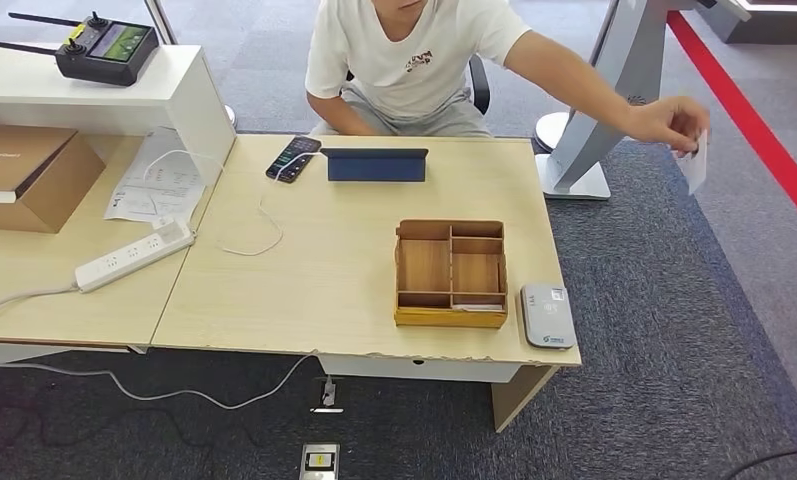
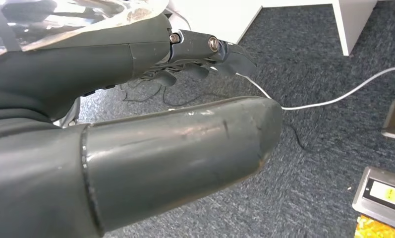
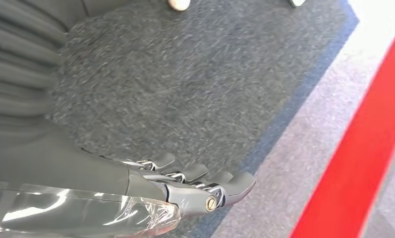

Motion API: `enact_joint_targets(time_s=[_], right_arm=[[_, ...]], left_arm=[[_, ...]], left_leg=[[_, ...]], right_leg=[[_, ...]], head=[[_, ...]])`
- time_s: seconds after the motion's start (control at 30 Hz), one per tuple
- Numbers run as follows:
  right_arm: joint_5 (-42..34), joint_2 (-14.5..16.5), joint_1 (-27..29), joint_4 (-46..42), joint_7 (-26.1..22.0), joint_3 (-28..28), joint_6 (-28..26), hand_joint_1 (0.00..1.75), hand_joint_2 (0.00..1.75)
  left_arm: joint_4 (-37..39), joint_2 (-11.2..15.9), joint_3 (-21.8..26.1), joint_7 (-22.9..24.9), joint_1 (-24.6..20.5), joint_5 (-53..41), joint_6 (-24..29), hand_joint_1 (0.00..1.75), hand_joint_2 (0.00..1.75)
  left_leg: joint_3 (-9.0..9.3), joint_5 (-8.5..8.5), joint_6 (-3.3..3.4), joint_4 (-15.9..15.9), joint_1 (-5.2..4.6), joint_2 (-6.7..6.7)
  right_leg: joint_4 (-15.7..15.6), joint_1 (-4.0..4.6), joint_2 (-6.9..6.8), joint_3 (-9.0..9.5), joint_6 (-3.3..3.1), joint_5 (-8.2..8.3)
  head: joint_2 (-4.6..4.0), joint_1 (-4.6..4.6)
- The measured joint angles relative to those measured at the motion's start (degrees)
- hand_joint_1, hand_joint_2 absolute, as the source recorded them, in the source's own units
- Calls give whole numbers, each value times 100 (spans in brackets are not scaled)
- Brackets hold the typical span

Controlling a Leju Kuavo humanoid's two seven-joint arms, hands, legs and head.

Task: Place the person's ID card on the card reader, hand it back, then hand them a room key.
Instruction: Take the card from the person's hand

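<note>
Hanging 2 robot hands low over carpet and holding nothing in either. Keeping the dark grey left hand (image 2: 185, 94) loose, thick thumb and darker fingers apart, above blue-grey floor crossed by a thin white cable (image 2: 344, 91). Keeping the dark grey right hand (image 3: 185, 181) spread as well, fingers fanned side by side, gripping nothing, near a broad red floor stripe (image 3: 364, 163).

Moving up to the pale wooden desk (image 1: 324, 290). Finding the flat grey rounded card reader (image 1: 547, 315) lying at the near right corner, just beside the open light-brown wooden divided tray (image 1: 451, 273). Noticing something pale in that tray's near right compartment, possibly a room key, but being unable to tell. Passing, further back, a dark blue folded tablet stand (image 1: 374, 163) and a black phone (image 1: 293, 159) near the far edge.

Finding, beyond the desk's far right corner, the person's hand (image 1: 669, 122) pinching the white rectangular ID card (image 1: 696, 162) out over the carpet, well apart from both robot hands and from the reader.

Judging the handover as not yet begun, and probably calling for the right hand. Risking a dropped card by closing on a thin edge too early or too loosely while the person is letting go. Risking a knock against the desk corner or the tray when rising from so low. Risking, afterwards, a card set half off the reader, so close to the desk edge.
</note>
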Motion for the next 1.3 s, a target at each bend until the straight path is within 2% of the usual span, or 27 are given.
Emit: enact_joint_targets(time_s=[0.17,0.23,0.3,0.37,0.43,0.5,0.6,0.73,0.83,1.07,1.3], right_arm=[[-424,-15,-300,-101,-463,102,183,0,175],[-1079,2,-566,-288,-436,342,137,0,175],[-2203,38,-743,-636,-166,842,-83,0,175],[-3273,87,-785,-1083,90,1577,-396,0,175],[-3886,135,-782,-1528,205,2361,-649,0,175],[-4070,189,-769,-1940,234,3035,-803,0,175],[-3790,305,-740,-2550,202,4023,-1024,0,175],[-2593,447,-778,-3212,99,5344,-1424,0,175],[-1827,530,-816,-3543,66,6114,-1597,0,175],[-173,729,-950,-3770,-186,7329,-1958,0,175],[233,903,-1178,-3640,-266,7978,-2129,0,175]], left_arm=[[8,-26,-1,1,2,-2,-5,0,0],[8,-32,0,2,-5,-7,-5,0,0],[8,-43,2,3,-11,-20,-5,0,0],[9,-51,7,5,-5,-31,-5,0,0],[11,-53,13,7,-5,-47,-5,0,0],[12,-61,16,4,-16,-76,-5,0,0],[12,-77,22,-12,-17,-145,-1,0,0],[12,-94,22,-75,-19,-287,17,0,0],[12,-101,20,-136,-12,-386,19,0,0],[13,-98,19,-252,-12,-554,-40,0,0],[13,-96,14,-264,-10,-643,-60,0,0]], left_leg=[[-13,-1,1,-2,-3,4],[-6,0,1,-1,-4,8],[-2,4,5,0,-4,0],[-7,9,6,0,-6,-9],[-9,10,5,0,-8,-5],[-8,9,5,-1,-7,-1],[-11,10,5,-2,-6,-1],[-10,14,2,-1,-2,-7],[-11,17,1,-1,-1,-16],[-16,16,0,-1,0,-16],[-16,16,0,-1,0,-17]], right_leg=[[4,-3,4,-2,0,0],[3,-4,6,-1,1,1],[1,-5,-5,4,1,1],[2,-6,-17,5,2,2],[3,-7,-14,5,3,4],[4,-7,-9,6,3,4],[8,-6,-9,3,3,4],[10,-3,-14,4,2,4],[10,-2,-21,4,2,4],[10,-1,-23,-1,2,4],[10,0,-24,-3,1,3]], head=[[0,0],[0,0],[0,2],[0,3],[0,2],[0,1],[0,0],[0,1],[0,1],[0,1],[0,1]])
